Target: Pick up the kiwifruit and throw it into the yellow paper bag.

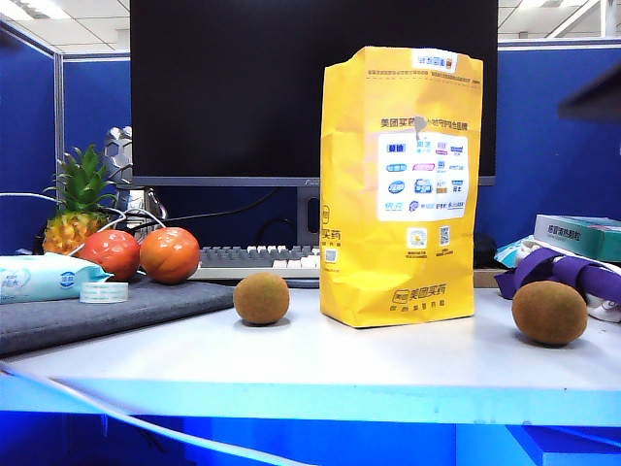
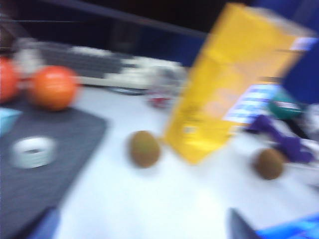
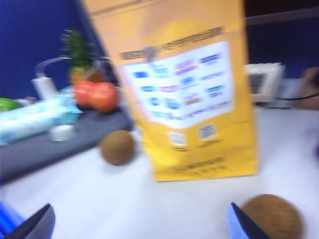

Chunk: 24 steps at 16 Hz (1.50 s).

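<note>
Darker, wider brown kiwifruit (image 1: 549,313) on the white tabletop, right of the upright, crinkled yellow paper bag (image 1: 400,184)

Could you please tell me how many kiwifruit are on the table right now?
2: the smaller kiwifruit lies left of the yellow paper bag; the larger kiwifruit lies to its right. None seems hidden.

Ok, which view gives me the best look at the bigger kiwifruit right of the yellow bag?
The exterior view: the kiwifruit is sharp and whole there, right of the yellow paper bag. The right wrist view shows it close but blurred, part-hidden by a fingertip; the left wrist view shows a small blur.
</note>
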Each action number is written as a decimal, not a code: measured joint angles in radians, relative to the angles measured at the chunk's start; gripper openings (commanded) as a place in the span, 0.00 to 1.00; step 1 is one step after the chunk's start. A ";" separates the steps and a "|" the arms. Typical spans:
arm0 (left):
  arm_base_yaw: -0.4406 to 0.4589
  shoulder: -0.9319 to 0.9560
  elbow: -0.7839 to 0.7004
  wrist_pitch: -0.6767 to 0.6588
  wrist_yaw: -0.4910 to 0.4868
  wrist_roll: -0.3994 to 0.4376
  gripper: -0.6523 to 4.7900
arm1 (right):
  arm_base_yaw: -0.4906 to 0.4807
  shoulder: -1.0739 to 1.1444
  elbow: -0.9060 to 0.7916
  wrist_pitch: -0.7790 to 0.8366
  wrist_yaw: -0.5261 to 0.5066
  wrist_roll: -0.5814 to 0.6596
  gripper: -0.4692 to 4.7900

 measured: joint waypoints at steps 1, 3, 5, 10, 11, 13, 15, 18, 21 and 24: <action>0.000 0.000 0.001 0.022 0.037 -0.002 1.00 | 0.001 0.000 0.000 0.010 -0.009 0.010 1.00; 0.000 0.000 0.001 0.047 0.037 0.026 1.00 | 0.001 0.000 0.001 0.029 -0.013 0.027 1.00; 0.000 0.015 0.024 0.054 0.033 0.062 1.00 | 0.001 0.004 0.036 0.026 -0.013 0.051 1.00; 0.000 0.487 0.289 0.070 0.032 0.280 1.00 | -0.002 0.123 0.262 -0.060 0.188 -0.103 1.00; 0.000 0.572 0.332 0.075 0.084 0.317 1.00 | -0.002 0.175 0.308 -0.110 0.211 -0.125 1.00; 0.000 0.706 0.410 0.079 0.251 0.334 1.00 | -0.005 0.312 0.385 -0.222 0.223 -0.148 1.00; 0.000 0.802 0.465 0.090 0.397 0.334 1.00 | -0.006 0.421 0.422 -0.305 0.222 -0.152 1.00; -0.007 0.883 0.496 0.182 0.506 0.281 1.00 | -0.020 0.640 0.536 -0.417 0.220 -0.158 1.00; -0.007 0.893 0.497 0.224 0.506 0.225 1.00 | -0.029 0.830 0.589 -0.446 0.232 -0.175 1.00; -0.025 0.893 0.498 0.224 0.505 0.223 1.00 | -0.032 0.960 0.610 -0.429 0.246 -0.198 1.00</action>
